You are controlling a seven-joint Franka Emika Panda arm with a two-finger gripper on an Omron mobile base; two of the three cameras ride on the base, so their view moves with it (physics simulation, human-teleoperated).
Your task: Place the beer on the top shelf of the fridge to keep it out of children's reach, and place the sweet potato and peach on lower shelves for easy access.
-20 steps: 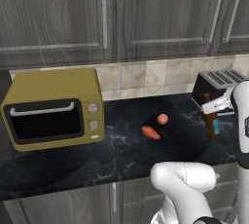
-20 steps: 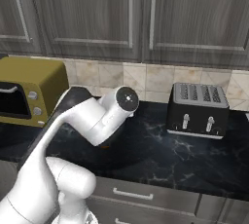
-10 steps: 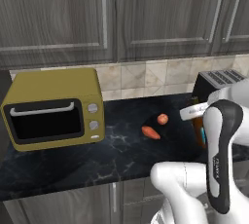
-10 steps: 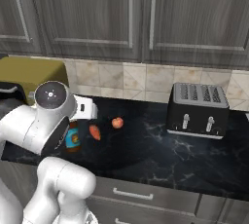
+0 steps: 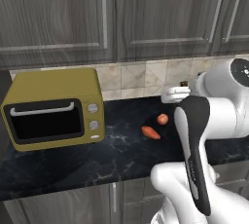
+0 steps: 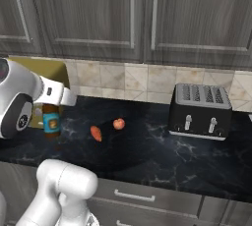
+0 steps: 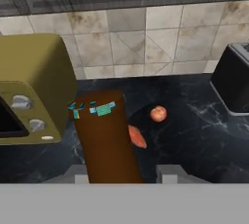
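A: Left base view?
B: Sweet potato (image 5: 151, 132) is lying on the black counter (image 5: 73, 162), peach (image 5: 163, 119) just at its 1 o'clock.
A: Right base view?
B: Beer (image 6: 50, 122) is hanging at 9 o'clock of the sweet potato.
A: Hand view?
B: Gripper (image 7: 121, 173) jaws are clamping the beer.

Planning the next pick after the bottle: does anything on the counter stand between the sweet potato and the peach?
No. The sweet potato and the peach lie apart on bare counter, with nothing visible between them. The gripper holds the bottle nearer the microwave.
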